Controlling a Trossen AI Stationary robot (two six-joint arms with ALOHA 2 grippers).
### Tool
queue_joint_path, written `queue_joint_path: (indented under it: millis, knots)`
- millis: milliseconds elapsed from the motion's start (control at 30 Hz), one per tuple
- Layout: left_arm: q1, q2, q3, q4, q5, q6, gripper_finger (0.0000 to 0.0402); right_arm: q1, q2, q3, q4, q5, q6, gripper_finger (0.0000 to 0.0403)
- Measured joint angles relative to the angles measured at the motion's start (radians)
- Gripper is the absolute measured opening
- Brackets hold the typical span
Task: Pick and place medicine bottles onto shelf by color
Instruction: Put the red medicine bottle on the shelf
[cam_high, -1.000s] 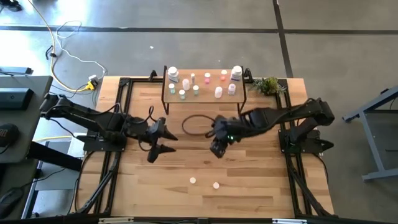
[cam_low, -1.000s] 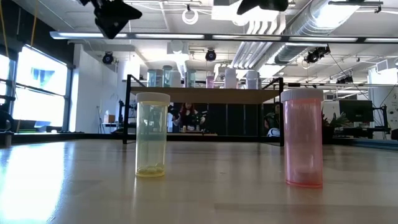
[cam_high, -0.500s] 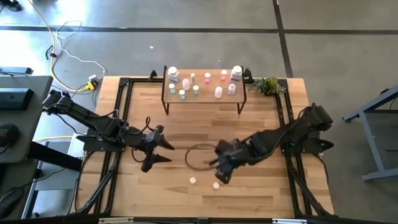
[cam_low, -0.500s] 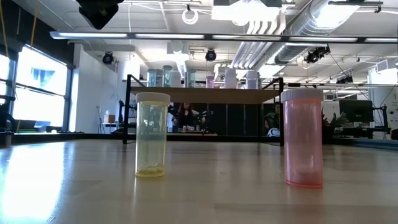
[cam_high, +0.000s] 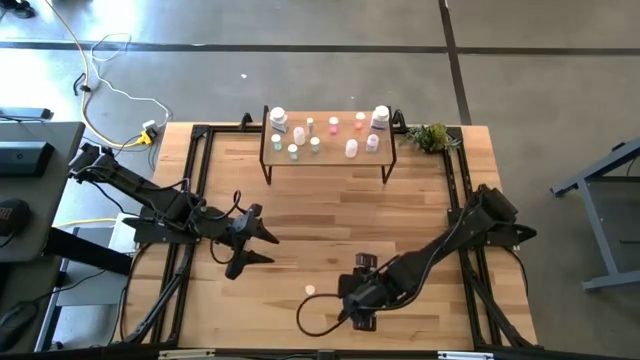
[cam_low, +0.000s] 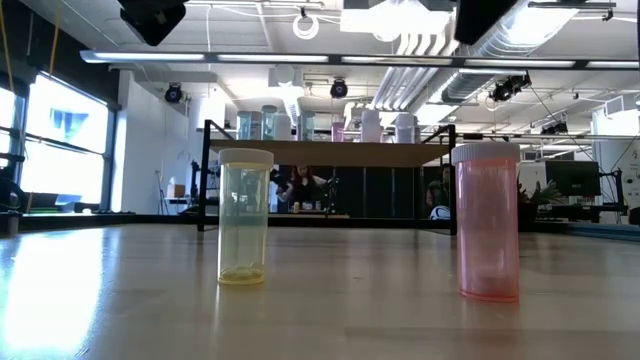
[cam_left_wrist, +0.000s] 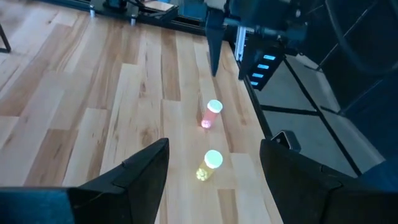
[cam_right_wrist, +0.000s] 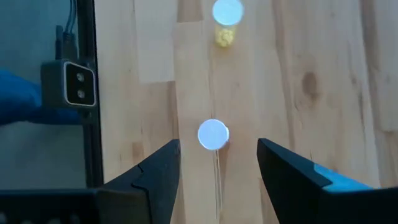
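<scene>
A pink bottle with a white cap (cam_low: 487, 222) and a yellow bottle with a white cap (cam_low: 245, 217) stand upright on the tabletop near its near edge. My right gripper (cam_right_wrist: 217, 174) is open and points down above the pink bottle's cap (cam_right_wrist: 213, 134), touching nothing. In the high view it (cam_high: 354, 308) hides the pink bottle, and the yellow bottle (cam_high: 310, 290) shows to its left. My left gripper (cam_high: 258, 250) is open and empty at the table's left middle. The shelf (cam_high: 330, 150) at the far side carries several bottles.
A green plant sprig (cam_high: 430, 135) lies to the right of the shelf. Black frame rails (cam_high: 190, 200) run along the table's left and right sides. A dark cable loop (cam_high: 318, 318) hangs by my right arm near the near edge. Bare wood lies between shelf and bottles.
My right gripper has gone from the table's middle toward the near edge and now stands over the pink bottle, open as before. My left gripper has drawn back a little toward the left and near edges. The two bottles have not moved.
</scene>
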Motion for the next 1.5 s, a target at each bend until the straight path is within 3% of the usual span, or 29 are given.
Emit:
queue_joint_path:
  millis: [833,1167,1500]
  knots:
    - [0.0,0.0,0.0,-0.027,0.007,-0.02,0.0241,-0.004,0.178,0.0,0.061,-0.025,-0.03,0.0203]
    - [0.0,0.0,0.0,-0.027,0.006,-0.02,0.0241,-0.017,0.187,0.0,0.04,-0.044,0.014,0.0136]
    - [0.0,0.0,0.0,-0.033,0.005,-0.02,0.0241,-0.017,0.187,0.0,0.045,-0.044,0.022,0.0102]
